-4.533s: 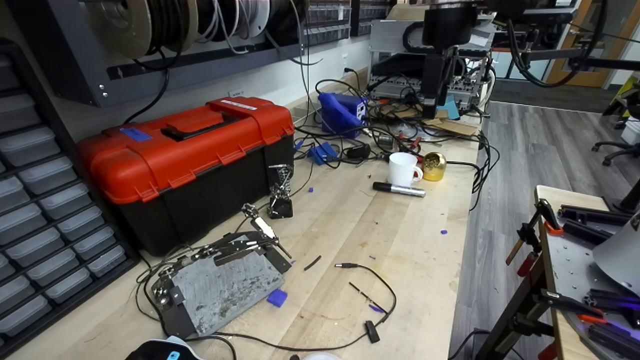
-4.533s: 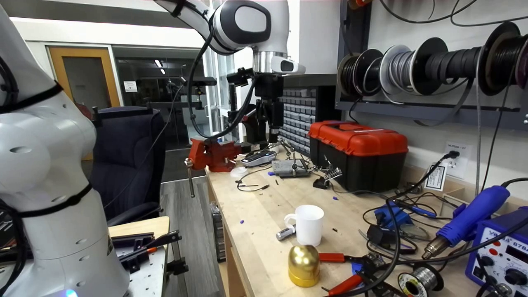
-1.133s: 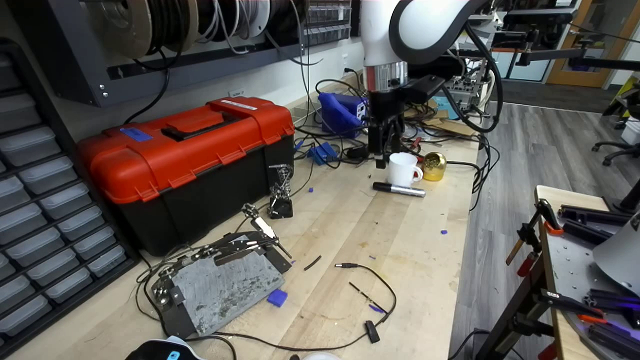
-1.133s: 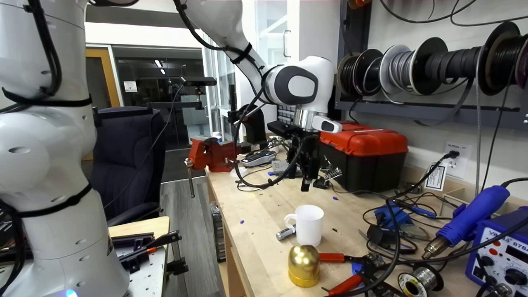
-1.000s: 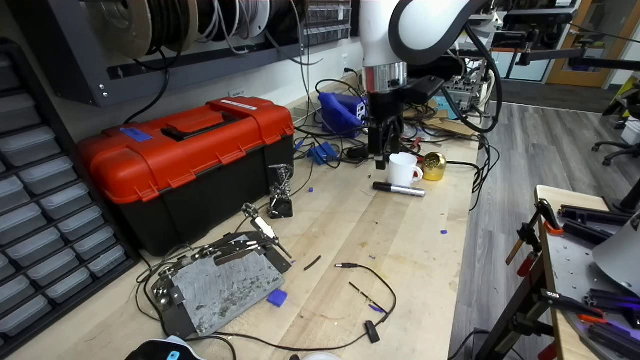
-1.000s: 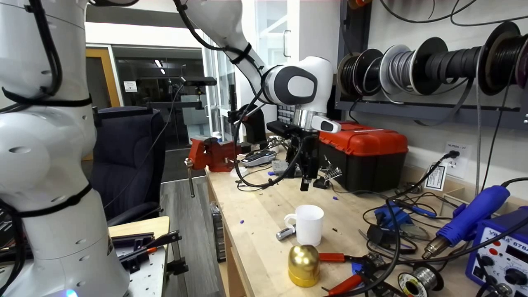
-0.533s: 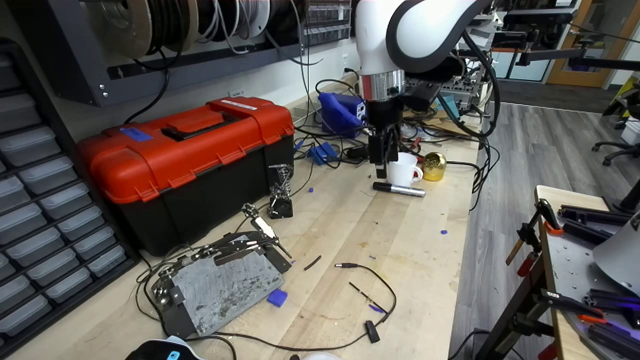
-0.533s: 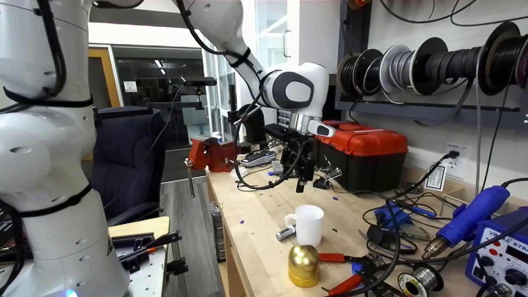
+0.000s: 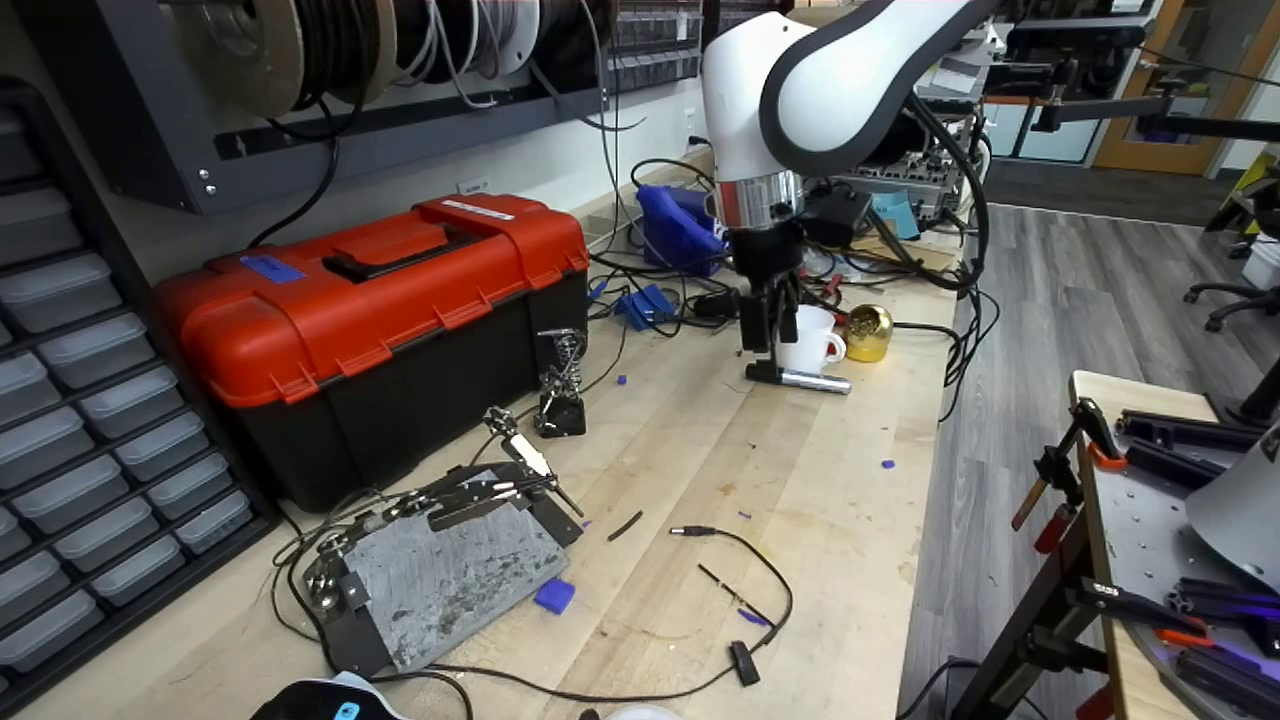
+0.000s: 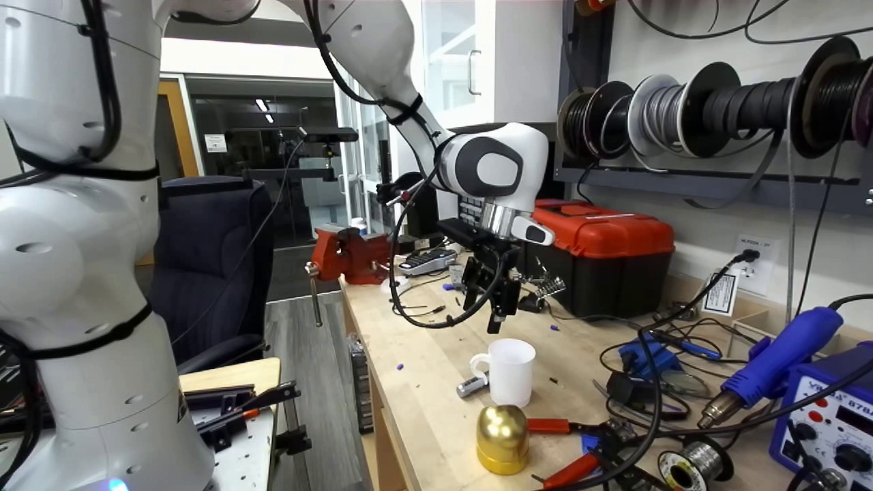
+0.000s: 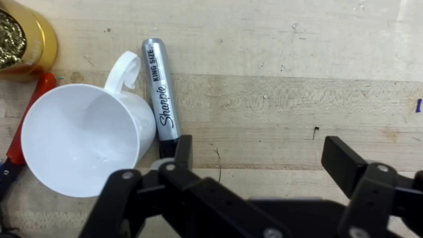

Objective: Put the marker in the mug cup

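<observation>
the black robotiq gripper [image 11: 259,153] is spread wide: in the wrist view its two fingers [image 11: 343,167] stand far apart, with the wooden workbench [image 11: 264,115] showing between them. the finger on the left of that view overlaps the black cap of the silver sharpie king size marker [image 11: 162,91]; whether it touches the cap cannot be told. the marker lies flat on the bench, outside the white mug [image 11: 143,127] and just beside it, its barrel running past the handle. the mug stands upright, and the wrist camera looks down into its mouth.

in an exterior view a fingertip [image 9: 764,345] is right at the cap end of the marker, in front of the mug. the white and grey franka panda arm [image 10: 382,51] rises at the left of an exterior view and slopes down over the bench, bending at the wrist so that the gripper hangs below, slightly tilted, fingers toward the wood. a black cable [image 10: 393,276] loops out beside the wrist.

close to the mug are a gold tin [image 11: 41,36] of curled metal shavings and a red-handled tool [image 11: 40,91], partly hidden by the mug. farther along, near the wall, sits a red-lidded toolbox [image 9: 390,330].
</observation>
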`<action>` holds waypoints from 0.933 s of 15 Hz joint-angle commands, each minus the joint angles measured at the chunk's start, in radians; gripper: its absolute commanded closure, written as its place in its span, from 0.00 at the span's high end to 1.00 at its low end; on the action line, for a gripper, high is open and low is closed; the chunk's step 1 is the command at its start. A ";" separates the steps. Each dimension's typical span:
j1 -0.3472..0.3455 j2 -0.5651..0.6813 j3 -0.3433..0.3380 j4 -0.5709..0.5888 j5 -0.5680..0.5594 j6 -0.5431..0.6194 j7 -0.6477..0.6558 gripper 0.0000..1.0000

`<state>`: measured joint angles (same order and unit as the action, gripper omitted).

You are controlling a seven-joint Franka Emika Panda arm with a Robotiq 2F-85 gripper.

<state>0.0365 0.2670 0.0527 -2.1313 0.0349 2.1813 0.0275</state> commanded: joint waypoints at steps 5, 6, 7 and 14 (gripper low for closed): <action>-0.009 0.041 -0.007 0.024 0.013 -0.017 -0.033 1.00; -0.010 0.038 -0.010 0.015 0.014 -0.014 -0.030 1.00; -0.012 0.036 -0.013 0.008 0.014 -0.009 -0.028 1.00; -0.023 0.033 -0.034 -0.013 0.010 0.003 -0.016 1.00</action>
<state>0.0218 0.3073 0.0251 -2.1276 0.0376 2.1813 0.0107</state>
